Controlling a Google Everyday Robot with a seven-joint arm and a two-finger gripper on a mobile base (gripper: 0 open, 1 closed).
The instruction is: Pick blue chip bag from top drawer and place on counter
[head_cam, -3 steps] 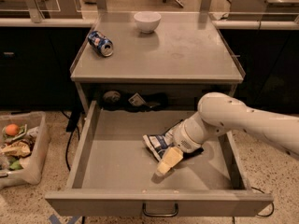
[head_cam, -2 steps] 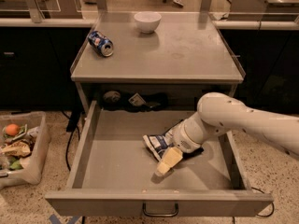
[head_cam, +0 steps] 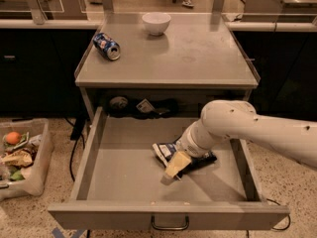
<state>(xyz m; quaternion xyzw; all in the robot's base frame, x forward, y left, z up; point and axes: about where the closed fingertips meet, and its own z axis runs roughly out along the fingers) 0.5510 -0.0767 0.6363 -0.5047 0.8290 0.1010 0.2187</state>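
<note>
a: where was the gripper (head_cam: 174, 166)?
b: down inside the top drawer (head_cam: 89, 152), right of its middle, resting on the blue chip bag (head_cam: 164, 150). whether it was spread or clamped, i could not tell.
a: and the bag?
b: lying flat on the drawer floor, partly hidden under the gripper and the pale arm (head_cam: 257, 130). the arm ran off the right edge, so its base was cut off.
a: any writing on the bag?
b: white panels on dark blue, nothing readable.
a: further out?
b: the drawer stood pulled open, with one loop handle (head_cam: 170, 226) on its front panel. behind it, in the dark gap under the counter (head_cam: 198, 58), sat some dark clutter (head_cam: 143, 106) i could not name.
a: on the counter?
b: one blue soda can (head_cam: 106, 46) on its side near the left rim, label not legible, and one white bowl (head_cam: 156, 23) at the back, well apart from the can.
a: anything else?
b: one clear bin (head_cam: 39, 157) on the floor to the left, cut by the frame edge, holding scraps and one round orange thing (head_cam: 13, 137).
</note>
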